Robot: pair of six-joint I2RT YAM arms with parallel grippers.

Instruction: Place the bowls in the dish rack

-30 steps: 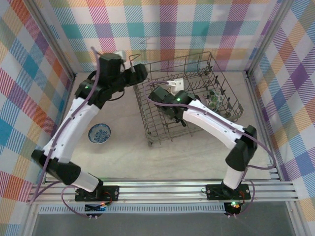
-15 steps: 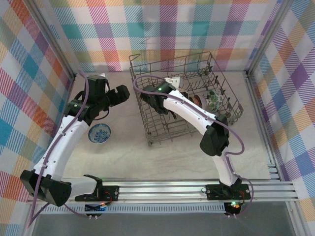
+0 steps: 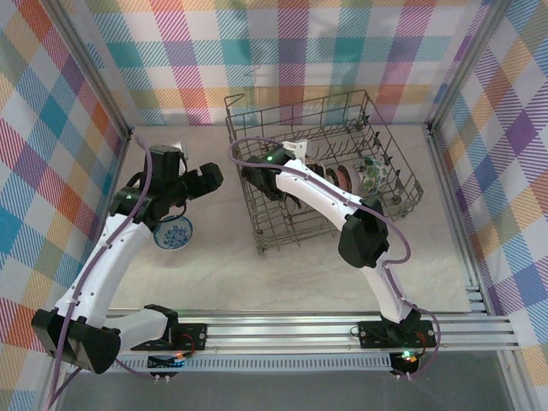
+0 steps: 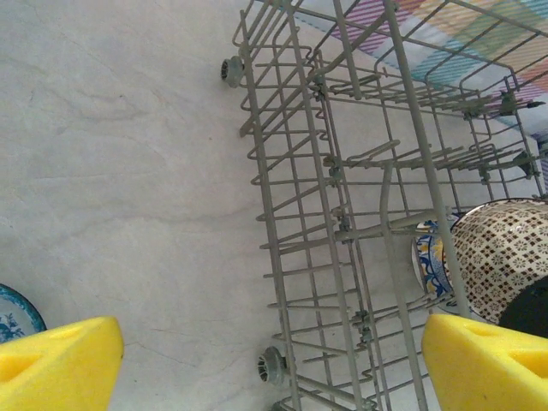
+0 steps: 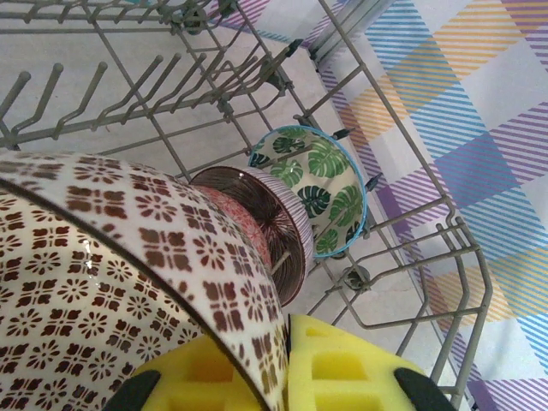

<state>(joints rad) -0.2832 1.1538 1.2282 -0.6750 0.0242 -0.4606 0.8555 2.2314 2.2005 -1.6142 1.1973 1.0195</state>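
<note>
Right hand — clenched on lattice bowl; seat it between dish rack tines before release. Left hand — released.

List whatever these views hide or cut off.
- Blue bowl: left wrist view, cut by the frame edge and a yellow pad.
- Lattice bowl: right wrist view, cut by the frame edges.
- Striped bowl: right wrist view, partly behind the lattice bowl.
- Leaf bowl: top view, too small and wire-crossed to read.
</note>
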